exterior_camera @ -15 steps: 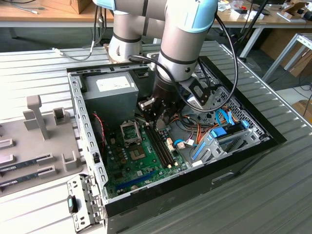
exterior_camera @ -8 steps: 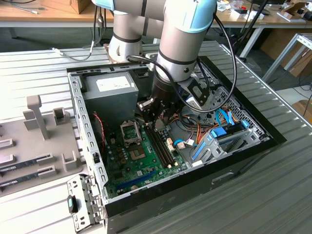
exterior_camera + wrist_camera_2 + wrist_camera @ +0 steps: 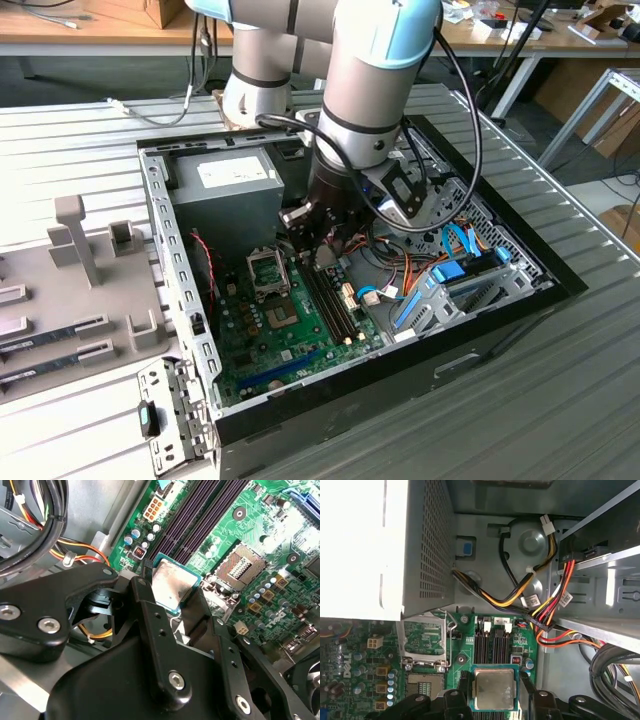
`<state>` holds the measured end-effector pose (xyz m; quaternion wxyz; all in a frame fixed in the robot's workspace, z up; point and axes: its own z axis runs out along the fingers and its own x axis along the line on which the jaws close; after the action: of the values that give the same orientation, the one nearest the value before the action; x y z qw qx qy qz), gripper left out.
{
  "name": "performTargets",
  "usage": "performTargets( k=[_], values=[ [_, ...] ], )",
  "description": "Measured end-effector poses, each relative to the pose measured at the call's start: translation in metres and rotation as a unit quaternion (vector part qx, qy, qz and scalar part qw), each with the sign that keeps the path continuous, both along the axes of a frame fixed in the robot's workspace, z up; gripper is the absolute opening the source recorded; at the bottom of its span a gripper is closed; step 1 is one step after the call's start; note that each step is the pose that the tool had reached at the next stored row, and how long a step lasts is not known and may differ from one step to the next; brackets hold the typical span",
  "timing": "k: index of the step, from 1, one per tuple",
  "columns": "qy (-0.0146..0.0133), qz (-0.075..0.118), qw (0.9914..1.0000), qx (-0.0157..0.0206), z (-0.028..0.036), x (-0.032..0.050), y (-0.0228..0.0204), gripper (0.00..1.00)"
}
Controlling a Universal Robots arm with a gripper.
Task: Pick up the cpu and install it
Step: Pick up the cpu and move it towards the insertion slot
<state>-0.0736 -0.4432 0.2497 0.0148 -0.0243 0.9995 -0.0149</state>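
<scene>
The cpu is a small square chip with a silver-grey top and a thin green rim. My gripper is shut on it, one black finger at each of two opposite edges. In both wrist views it hangs flat above the dark memory slots of the green motherboard. The socket lies beside it with its metal load plate swung open. In the exterior view my gripper is low inside the open computer case.
A grey power-supply box stands at the case's far end. Bundled coloured cables run beside the board. Blue drive-bay brackets fill the exterior view's right of the case. A grey fixture tray lies to its left.
</scene>
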Motion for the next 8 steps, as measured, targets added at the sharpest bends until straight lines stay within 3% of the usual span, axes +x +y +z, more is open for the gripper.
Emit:
performTargets(
  k=[8],
  values=[
    [0.0000, 0.000, 1.00000, 0.0000, -0.0006, -0.0045, 0.0000, 0.47]
  ],
)
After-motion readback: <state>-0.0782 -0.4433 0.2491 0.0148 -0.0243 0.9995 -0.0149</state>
